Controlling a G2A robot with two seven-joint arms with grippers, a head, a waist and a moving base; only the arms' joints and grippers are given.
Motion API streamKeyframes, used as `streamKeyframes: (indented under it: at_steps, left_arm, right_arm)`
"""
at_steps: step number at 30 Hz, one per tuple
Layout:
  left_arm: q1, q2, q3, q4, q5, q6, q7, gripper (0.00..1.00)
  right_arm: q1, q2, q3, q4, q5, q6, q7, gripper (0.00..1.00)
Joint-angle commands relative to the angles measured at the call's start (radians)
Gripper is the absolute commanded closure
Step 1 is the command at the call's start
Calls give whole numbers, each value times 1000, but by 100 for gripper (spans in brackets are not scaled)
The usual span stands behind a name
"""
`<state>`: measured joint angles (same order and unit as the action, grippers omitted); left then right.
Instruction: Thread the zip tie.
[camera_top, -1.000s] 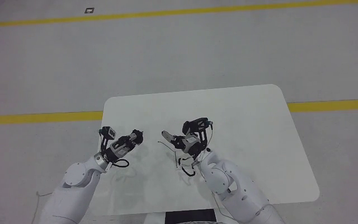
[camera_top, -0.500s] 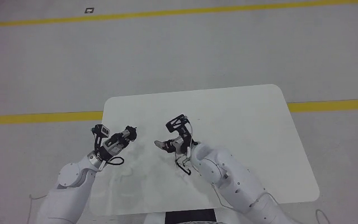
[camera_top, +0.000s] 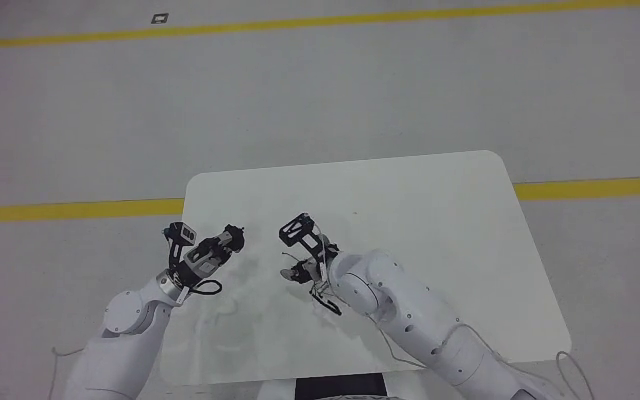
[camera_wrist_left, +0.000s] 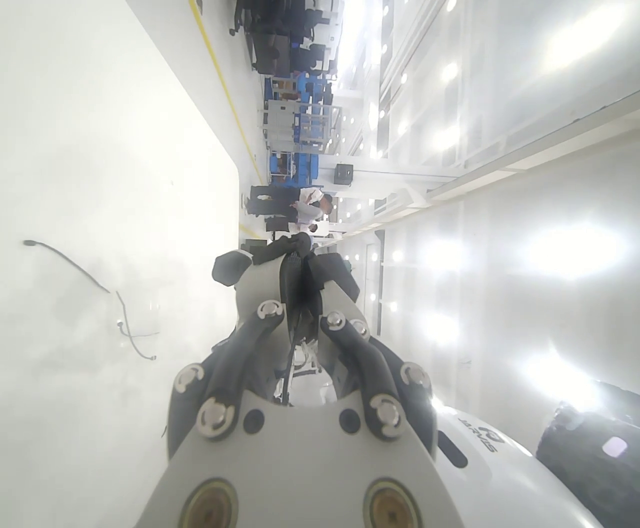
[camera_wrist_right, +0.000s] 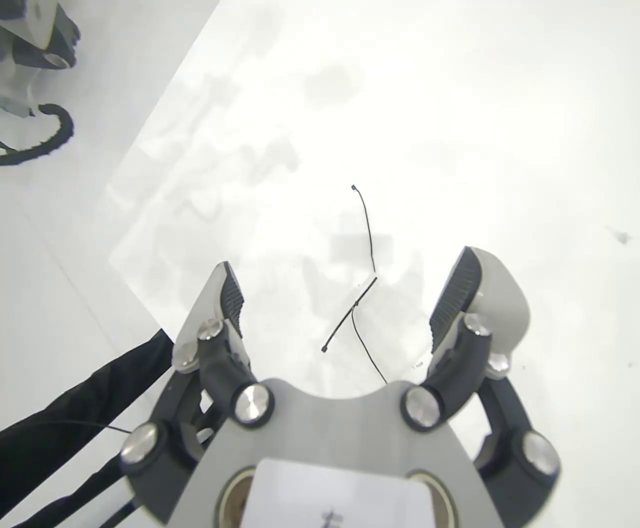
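Several zip ties on table under wide-spread right gripper; left gripper pinched shut.

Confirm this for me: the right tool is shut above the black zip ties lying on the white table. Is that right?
Not quite. The right tool is open, not shut: the right wrist view shows its pads spread wide apart. The rest holds: it is above the black zip ties lying on the white table.
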<state>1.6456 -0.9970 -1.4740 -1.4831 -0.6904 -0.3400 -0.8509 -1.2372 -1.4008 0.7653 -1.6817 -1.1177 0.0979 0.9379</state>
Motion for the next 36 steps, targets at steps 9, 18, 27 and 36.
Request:
streamKeyframes:
  at_steps: [9,18,27,36]
  left_arm:
    - [0,0,0,0,0,0,0,100]
    - [0,0,0,0,0,0,0,100]
    - [0,0,0,0,0,0,0,100]
    - [0,0,0,0,0,0,0,100]
  right_arm:
    - [206,-50,-86,121,42,-51,180,0]
    - [363,-127,-172,375,170,-25,208,0]
    - [392,-147,-198,443,178,-18,208,0]
    - [400,-161,-235,473,140,-45,230,0]
